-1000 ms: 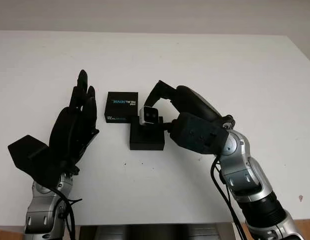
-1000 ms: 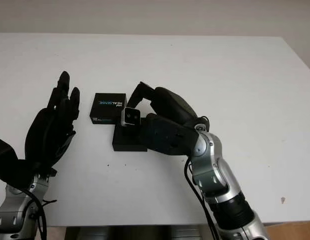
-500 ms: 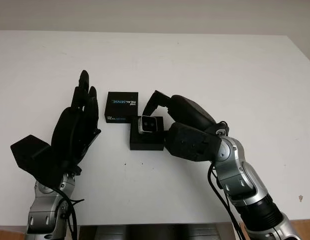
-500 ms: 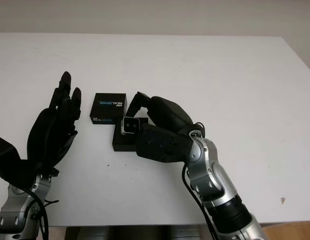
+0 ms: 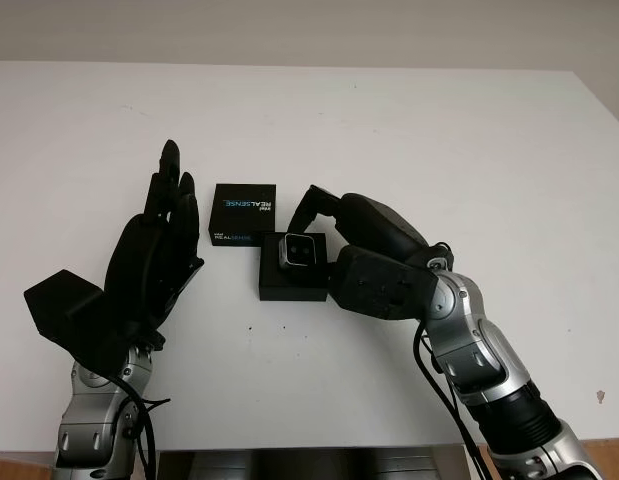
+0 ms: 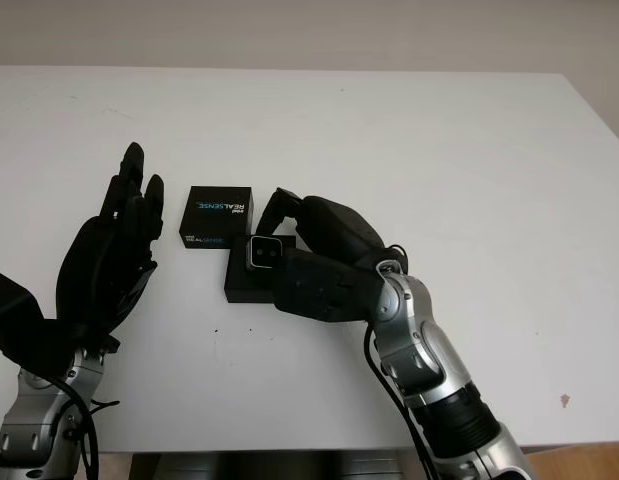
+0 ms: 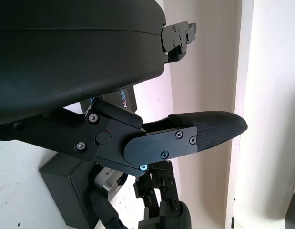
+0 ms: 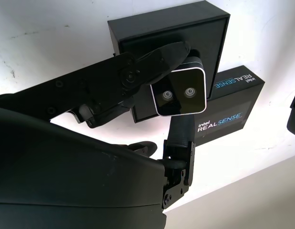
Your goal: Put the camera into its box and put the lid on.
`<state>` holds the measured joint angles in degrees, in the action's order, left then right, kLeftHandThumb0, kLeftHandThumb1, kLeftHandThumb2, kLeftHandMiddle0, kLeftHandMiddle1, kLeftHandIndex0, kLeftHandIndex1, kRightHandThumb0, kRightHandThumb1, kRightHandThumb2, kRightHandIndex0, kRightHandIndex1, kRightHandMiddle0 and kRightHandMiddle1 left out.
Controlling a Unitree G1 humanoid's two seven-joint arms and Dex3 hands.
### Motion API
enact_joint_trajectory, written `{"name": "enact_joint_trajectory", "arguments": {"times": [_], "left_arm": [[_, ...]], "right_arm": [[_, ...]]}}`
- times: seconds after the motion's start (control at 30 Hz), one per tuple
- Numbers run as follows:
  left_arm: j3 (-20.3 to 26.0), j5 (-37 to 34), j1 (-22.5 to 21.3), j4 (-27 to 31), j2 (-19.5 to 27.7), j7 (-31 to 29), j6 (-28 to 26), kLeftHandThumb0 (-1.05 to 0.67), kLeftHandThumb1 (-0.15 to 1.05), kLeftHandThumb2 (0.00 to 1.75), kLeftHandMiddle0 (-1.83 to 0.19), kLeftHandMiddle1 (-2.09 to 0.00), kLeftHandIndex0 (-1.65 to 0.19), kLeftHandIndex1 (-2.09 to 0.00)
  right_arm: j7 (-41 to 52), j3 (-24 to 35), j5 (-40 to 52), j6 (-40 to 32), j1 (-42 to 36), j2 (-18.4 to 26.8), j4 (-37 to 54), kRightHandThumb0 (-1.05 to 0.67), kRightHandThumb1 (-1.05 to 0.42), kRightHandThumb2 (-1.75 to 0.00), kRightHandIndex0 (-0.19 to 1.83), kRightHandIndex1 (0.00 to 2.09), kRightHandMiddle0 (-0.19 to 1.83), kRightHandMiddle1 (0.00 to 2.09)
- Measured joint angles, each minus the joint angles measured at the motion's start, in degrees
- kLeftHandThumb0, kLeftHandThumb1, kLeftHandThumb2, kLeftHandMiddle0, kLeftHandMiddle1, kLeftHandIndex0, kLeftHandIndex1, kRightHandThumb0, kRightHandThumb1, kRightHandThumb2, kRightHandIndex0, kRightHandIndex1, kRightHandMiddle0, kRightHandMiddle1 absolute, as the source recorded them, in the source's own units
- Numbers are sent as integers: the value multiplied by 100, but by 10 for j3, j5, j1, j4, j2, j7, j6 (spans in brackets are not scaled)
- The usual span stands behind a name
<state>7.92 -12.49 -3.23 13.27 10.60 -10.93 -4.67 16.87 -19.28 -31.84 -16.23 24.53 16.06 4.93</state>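
My right hand (image 5: 315, 236) is shut on the small silver camera (image 5: 299, 250), its two lenses facing up. It holds the camera just over the open black box (image 5: 289, 287) in the middle of the table; whether the camera touches the box floor I cannot tell. In the right wrist view the camera (image 8: 180, 93) sits between a finger and the thumb above the box (image 8: 137, 29). The black lid (image 5: 243, 212) printed REALSENSE lies flat just behind and left of the box. My left hand (image 5: 154, 255) is open, raised left of the lid and box.
The white table (image 5: 439, 130) stretches wide to the back and right. Its front edge runs close below both arms. The left wrist view looks past a left finger (image 7: 185, 138) to the box (image 7: 66, 186) and the right hand.
My right hand has lowered the camera from above the box's back edge down over the box opening. The left hand has hardly moved.
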Motion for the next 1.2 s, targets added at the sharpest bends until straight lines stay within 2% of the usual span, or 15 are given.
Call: {"name": "enact_joint_trajectory", "arguments": {"times": [0.63,0.93,1.2], "left_arm": [[0,1,0,0,0,-2,2,-83,105,63,19,0,19,0],[0,1,0,0,-1,-1,5,-84,105,63,19,0,19,0],[0,1,1,0,-2,-2,5,-84,105,62,19,0,19,0]], "right_arm": [[7,-3,-19,1,0,2,5,-39,-99,-5,38,8,29,174],[14,-11,-42,3,0,8,15,-38,-100,-6,39,8,29,165],[21,-18,-59,1,-8,11,29,-38,-101,-6,39,7,30,166]]}}
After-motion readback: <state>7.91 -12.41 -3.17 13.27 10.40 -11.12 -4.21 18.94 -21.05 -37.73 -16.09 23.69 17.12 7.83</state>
